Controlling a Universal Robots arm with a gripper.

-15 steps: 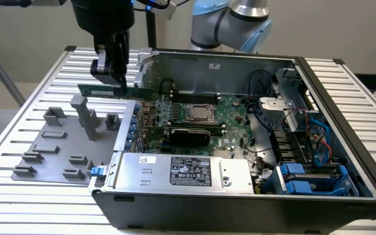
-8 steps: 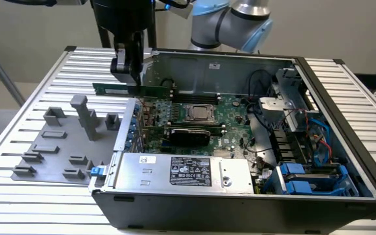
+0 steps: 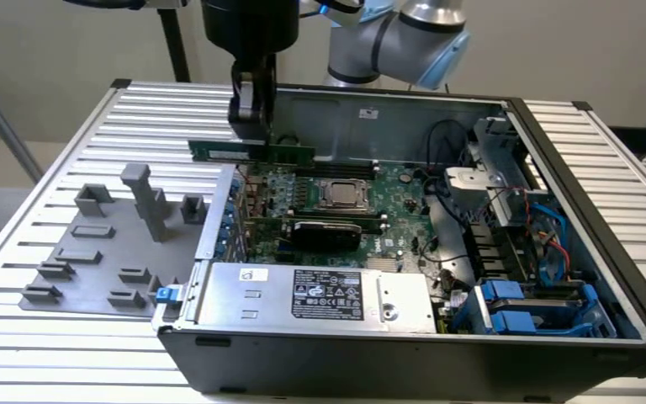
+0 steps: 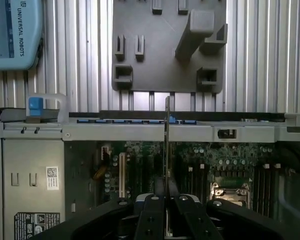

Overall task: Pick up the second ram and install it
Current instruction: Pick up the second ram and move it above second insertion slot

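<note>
Above the case [image 3: 413,362], the gripper [image 3: 252,133] holds the slim green second ram [image 3: 283,152].

Table [image 3: 604,194] was ribbed bare metal; fixture [image 3: 87,252] matt grey plastic (no shine); second ram [image 3: 295,152] green circuit-board; case [image 3: 413,364] matt blk.

I am seeing open air around my hand [image 3: 252,130] and the second ram [image 3: 289,152]. At its eight o'clock grey fixture posts [image 3: 140,194] are standing tall; at five o'clock a black card [image 3: 325,229] is crowding the motherboard [image 3: 399,202].
</note>
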